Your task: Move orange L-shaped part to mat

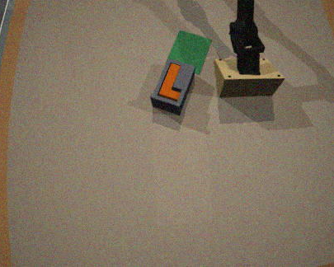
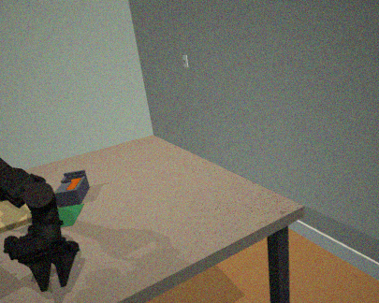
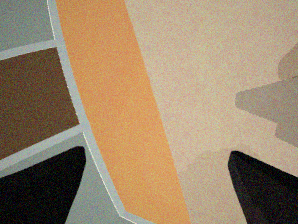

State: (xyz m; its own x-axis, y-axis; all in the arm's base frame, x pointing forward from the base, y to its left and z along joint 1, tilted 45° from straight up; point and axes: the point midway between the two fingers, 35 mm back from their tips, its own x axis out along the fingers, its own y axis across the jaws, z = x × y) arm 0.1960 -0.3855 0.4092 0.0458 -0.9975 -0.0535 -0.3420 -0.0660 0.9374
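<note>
The orange L-shaped part (image 1: 168, 82) (image 2: 74, 183) lies in the pocket of the grey tray (image 1: 188, 74) (image 2: 75, 199), with no end visibly raised. Its L-shaped end is at the tray end away from the green mat (image 1: 190, 44) (image 2: 71, 215). Thin dark gaps show beside the part. The mat lies flat against the tray's other end, with nothing on it. My gripper (image 2: 53, 286) (image 3: 159, 158) is open and empty, well away from the tray and mat, on the near side in the exterior view. It is out of frame in the top view. The wrist view shows neither part, tray nor mat.
A pale wooden box-like base (image 1: 249, 86) stands beside the tray and mat, under the black arm (image 1: 247, 41) (image 2: 40, 201). The table edge (image 2: 211, 259) runs along the near side in the exterior view. Orange floor (image 3: 117, 100) shows past the table's edge in the wrist view.
</note>
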